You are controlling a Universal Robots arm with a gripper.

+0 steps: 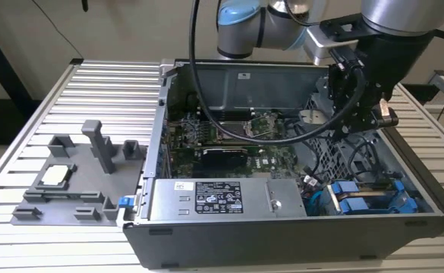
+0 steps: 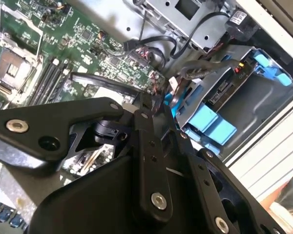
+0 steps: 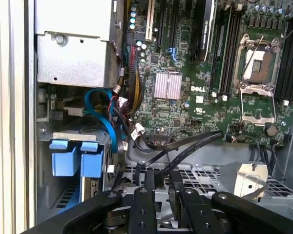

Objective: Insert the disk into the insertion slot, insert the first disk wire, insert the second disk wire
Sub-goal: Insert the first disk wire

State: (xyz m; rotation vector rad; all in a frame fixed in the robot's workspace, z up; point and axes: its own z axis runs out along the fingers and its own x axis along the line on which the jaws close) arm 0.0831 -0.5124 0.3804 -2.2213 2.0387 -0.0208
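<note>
White lettering on the motherboard (image 3: 185, 113)

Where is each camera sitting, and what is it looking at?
Exterior view: off the arm, up high, looking down into the open computer case; the arm and hand show.
First wrist view: on the arm, looking past the hand at the motherboard.
Second wrist view: on the arm, looking past the hand at the insertion slot.
Both wrist views share the slot's blue tabs.

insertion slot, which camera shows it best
The second wrist view: the insertion slot lies open to that camera, with its grey frame, blue tabs and rails all visible. The exterior view shows it small, low at that view's right. The first wrist view shows its two blue tabs and little frame.
</note>
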